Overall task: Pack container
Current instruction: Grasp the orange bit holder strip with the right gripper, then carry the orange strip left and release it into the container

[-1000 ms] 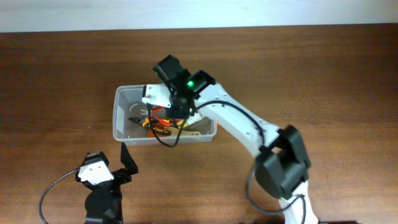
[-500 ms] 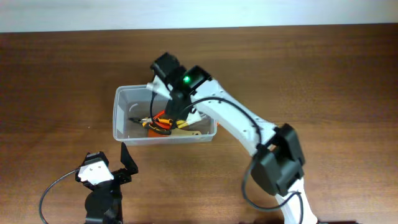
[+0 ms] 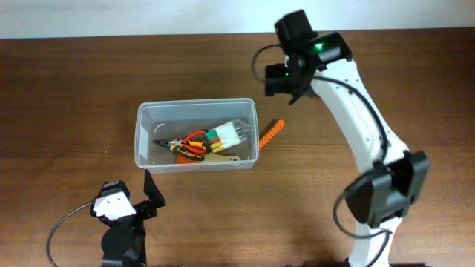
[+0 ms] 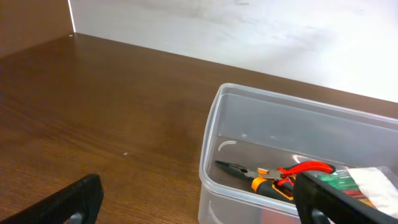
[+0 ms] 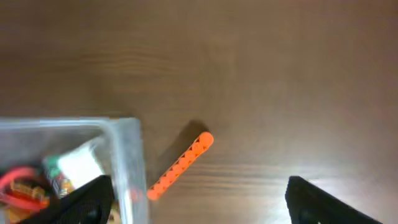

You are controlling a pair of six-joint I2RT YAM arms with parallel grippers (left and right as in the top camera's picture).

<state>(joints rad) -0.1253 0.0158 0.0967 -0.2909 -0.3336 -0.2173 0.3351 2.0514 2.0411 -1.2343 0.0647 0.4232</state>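
The container (image 3: 139, 138) is a clear plastic tub at the table's middle left. Inside lie red and orange-handled pliers (image 3: 188, 145) and a clear bag of green and white parts (image 3: 231, 133). An orange perforated strip (image 3: 272, 132) lies on the table just outside the tub's right wall. My right gripper (image 3: 285, 78) hovers open and empty above the table behind and to the right of the tub. In the right wrist view the strip (image 5: 180, 167) lies below the open gripper (image 5: 199, 202), beside the tub's corner (image 5: 127, 162). My left gripper (image 3: 133, 194) rests open in front of the tub.
The left wrist view looks over the tub's near rim (image 4: 208, 146) at the pliers (image 4: 280, 174), with its gripper (image 4: 199, 208) open well above bare brown wood. A white wall (image 4: 249, 31) borders the table's far edge.
My right gripper has opened, risen out of the container and swung back and right. The bag of parts stays in the tub. The left arm has not moved.
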